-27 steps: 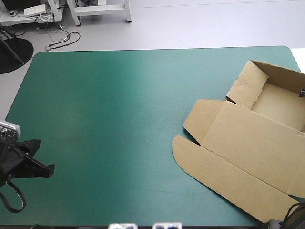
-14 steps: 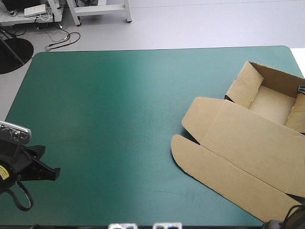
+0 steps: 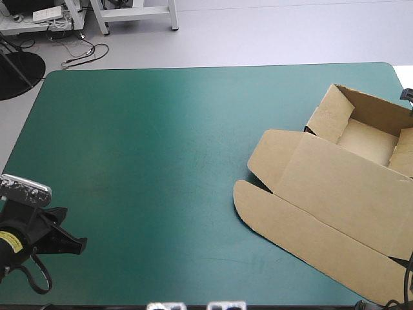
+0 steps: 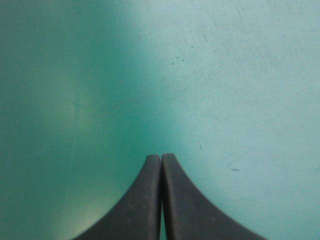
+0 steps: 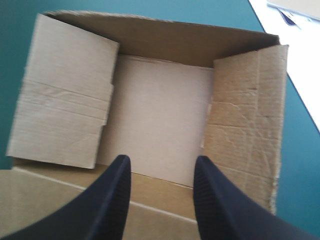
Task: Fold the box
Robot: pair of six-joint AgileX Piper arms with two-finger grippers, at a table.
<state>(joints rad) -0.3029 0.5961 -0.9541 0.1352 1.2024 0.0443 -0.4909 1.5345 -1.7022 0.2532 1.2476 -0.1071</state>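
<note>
Overhead, the box lies on the right side of the table, on the teal-green cover. Its tray stands with walls raised toward the far right corner. The lid lies flat, stretching from the tray toward the near edge, with a long rounded flap along its outer side.

From above, the left gripper sits low at the near-left corner, well apart from the box. Only the left wrist view settles its state: the two black fingers are pressed together in one pointed arch with nothing between them, over bare cover marked by fine scratches.

The right gripper is told by its own wrist view alone, since the high view does not show its fingers. They stand apart and hold nothing. They sit above the line where the tray meets the lid, and they do not touch the board.

That view also looks straight into the tray, which the high view shows only at a slant. It has a pale floor and a back wall standing beyond it. The two side flaps lean inward, one on each side of the gripper.
</note>
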